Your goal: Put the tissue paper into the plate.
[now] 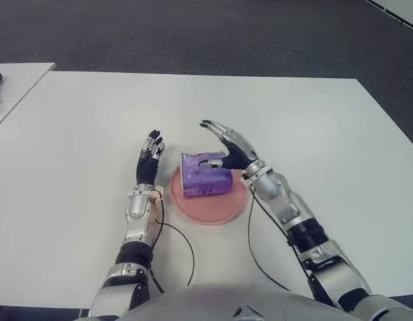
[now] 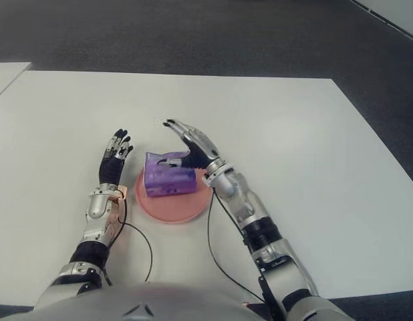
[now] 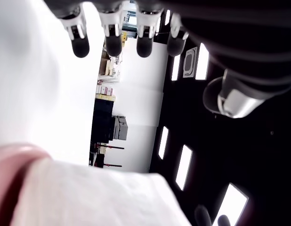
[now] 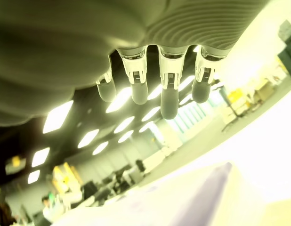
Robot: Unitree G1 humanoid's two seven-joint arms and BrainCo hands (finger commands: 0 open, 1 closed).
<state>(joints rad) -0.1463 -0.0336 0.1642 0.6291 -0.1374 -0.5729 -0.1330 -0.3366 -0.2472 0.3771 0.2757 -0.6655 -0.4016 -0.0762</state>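
Eye views show the purple tissue pack [image 1: 205, 175] on the pink plate [image 1: 213, 208] between the open-fingered left hand [image 1: 150, 159] and right hand [image 1: 230, 146], both empty.

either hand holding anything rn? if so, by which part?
Nothing held. The tissue pack lies in the plate; right hand is open beside it, left hand open on the plate's other side.

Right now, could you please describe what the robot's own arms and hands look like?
Both arms are silver metal segments with black joints. The left hand and right hand have black palms and silver-grey fingers with dark tips; the wrist views show four jointed fingers with rounded dark tips on each. A thin black cable loops on the table from each forearm.
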